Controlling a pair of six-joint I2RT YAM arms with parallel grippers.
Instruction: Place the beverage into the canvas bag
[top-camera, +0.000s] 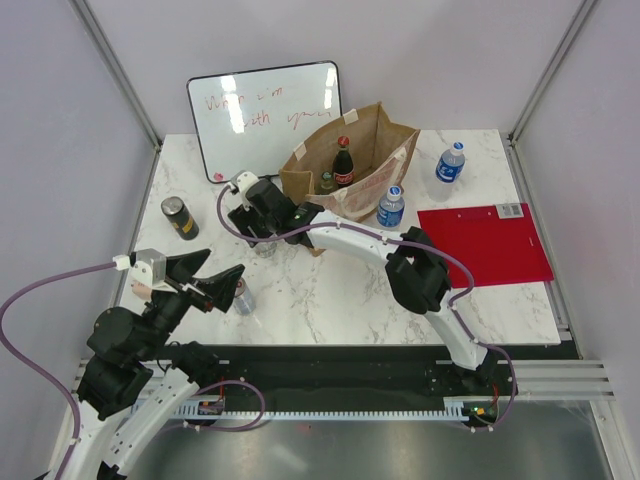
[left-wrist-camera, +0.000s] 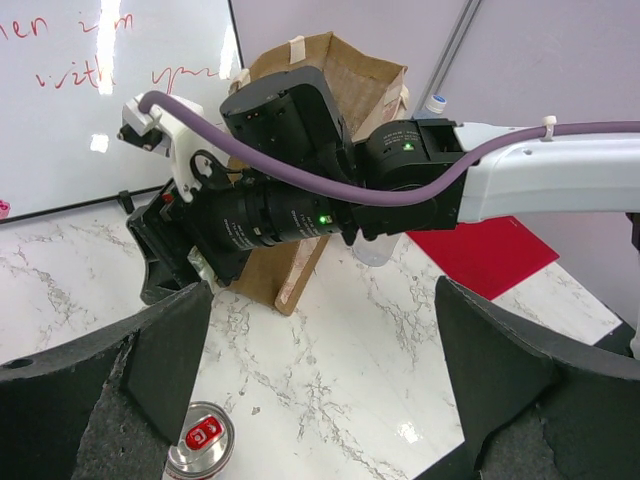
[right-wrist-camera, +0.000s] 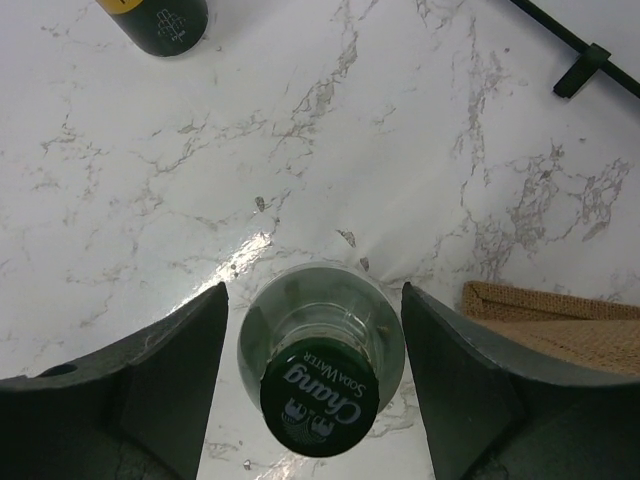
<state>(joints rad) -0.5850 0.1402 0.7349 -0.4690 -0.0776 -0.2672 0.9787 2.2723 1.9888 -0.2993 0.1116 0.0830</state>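
Top external view first: the canvas bag (top-camera: 380, 130) stands open at the back of the marble table (top-camera: 350, 290), and there are two bottles inside it, a red-capped cola bottle (top-camera: 343, 165) and a smaller green-topped bottle (top-camera: 327, 182) beside it. So part of the job looks done, but plenty is left out. One water bottle (top-camera: 391, 207) stands just in front of the bag and a second water bottle (top-camera: 450, 162) off to its right, with a dark can (top-camera: 179, 217) far left and a silver can (top-camera: 243, 297) near the front. Now the action: the right gripper (right-wrist-camera: 312, 290) has reached across to the bag's left side and hangs over a Chang soda water bottle (right-wrist-camera: 320, 400) standing upright on the marble. Its jaws are spread wide to either side of the glass, and a sliver of table shows on one side, so nothing looks clamped. The left gripper (left-wrist-camera: 320, 290) is spread fully wide with nothing in it, poised above that silver can. My read: this bottle needs grasping, lifting and lowering into the bag, and the rest wait their turn.
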